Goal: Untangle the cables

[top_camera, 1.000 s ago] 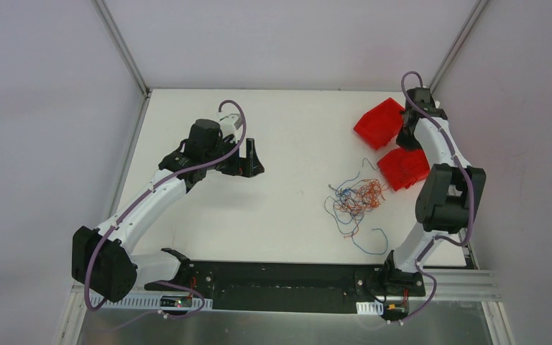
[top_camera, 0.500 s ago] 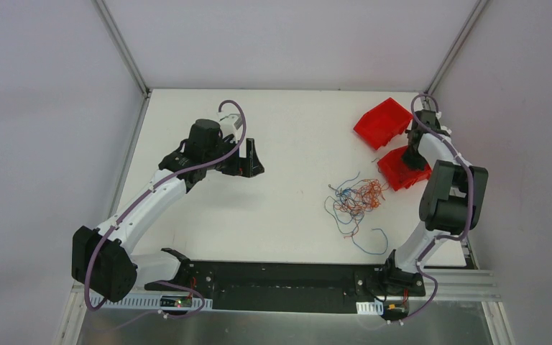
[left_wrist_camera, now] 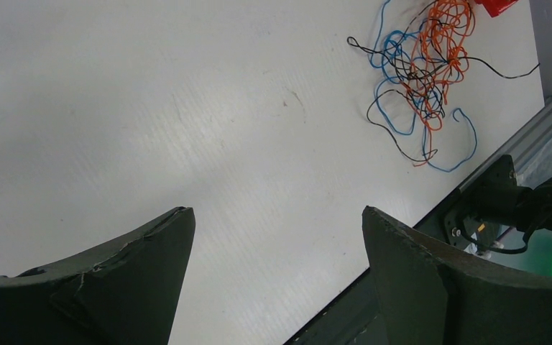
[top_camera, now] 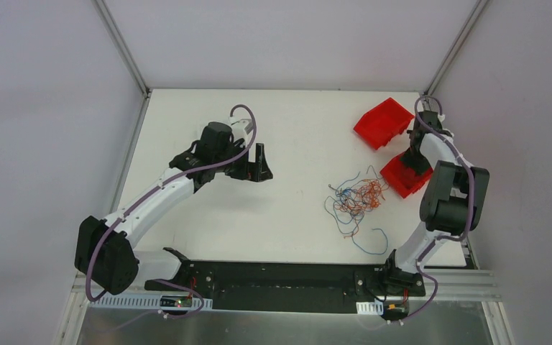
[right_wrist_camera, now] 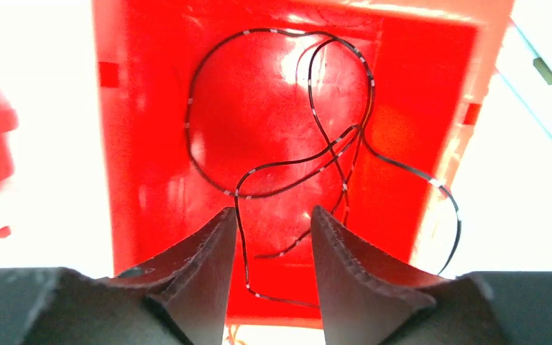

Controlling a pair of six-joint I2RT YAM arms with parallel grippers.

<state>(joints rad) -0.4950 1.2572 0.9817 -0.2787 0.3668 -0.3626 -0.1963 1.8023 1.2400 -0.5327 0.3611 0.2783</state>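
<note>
The cables (top_camera: 358, 198) lie as a tangle of thin blue, orange, red and black wires right of the table's middle, also in the left wrist view's upper right (left_wrist_camera: 420, 65). My left gripper (top_camera: 255, 167) (left_wrist_camera: 277, 212) hangs open above bare table, well left of the tangle. My right gripper (top_camera: 413, 162) (right_wrist_camera: 272, 210) points down into the near red bin (top_camera: 399, 176) (right_wrist_camera: 144, 108), jaws apart. A black wire (right_wrist_camera: 344, 134) lies looped on the bin floor. One end runs loose between the fingers, and another part hangs over the bin's right wall.
A second red bin (top_camera: 382, 122) sits tilted at the back right, behind the first. A loose blue strand (top_camera: 377, 241) curls toward the front edge. The black base rail (top_camera: 280, 277) spans the near side. Walls enclose the table left, back and right.
My right gripper has come down into the near bin from above its back edge and has gone from shut to open. The left arm has shifted slightly right.
</note>
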